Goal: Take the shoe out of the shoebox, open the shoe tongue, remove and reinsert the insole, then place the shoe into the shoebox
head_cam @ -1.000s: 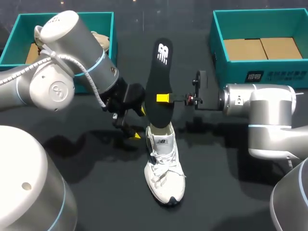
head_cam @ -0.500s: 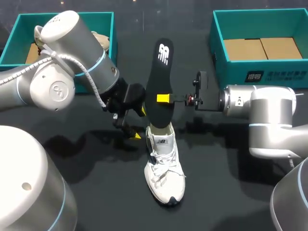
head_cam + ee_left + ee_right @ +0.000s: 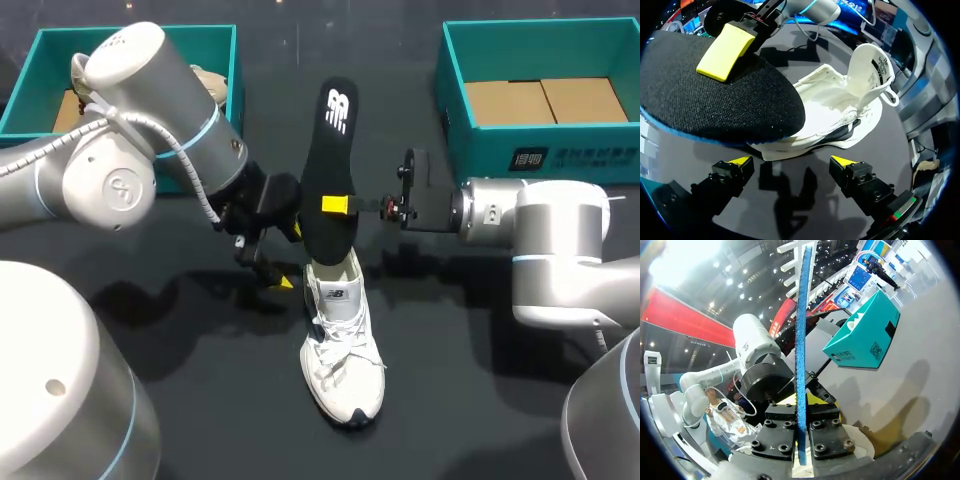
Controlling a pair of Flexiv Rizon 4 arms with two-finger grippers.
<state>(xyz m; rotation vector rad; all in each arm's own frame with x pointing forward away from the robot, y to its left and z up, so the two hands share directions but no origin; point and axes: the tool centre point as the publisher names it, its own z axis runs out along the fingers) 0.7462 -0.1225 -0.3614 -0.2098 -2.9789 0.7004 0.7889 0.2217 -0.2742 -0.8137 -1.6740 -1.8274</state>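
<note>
On the table's (image 3: pixel 470 410) middle lies the white shoe (image 3: pixel 342 345), tongue (image 3: pixel 867 65) lifted. By its heel the left gripper (image 3: pixel 790 161) hangs, fingers apart, empty. The right arm reaches in level, the right gripper (image 3: pixel 338 205) clamped on the black insole (image 3: pixel 335 140), upright above the heel.

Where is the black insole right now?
The black insole stands upright mid-table in the head view, pinched by the fingers of the right gripper. Its lower end is at the opening of the white shoe.
</note>
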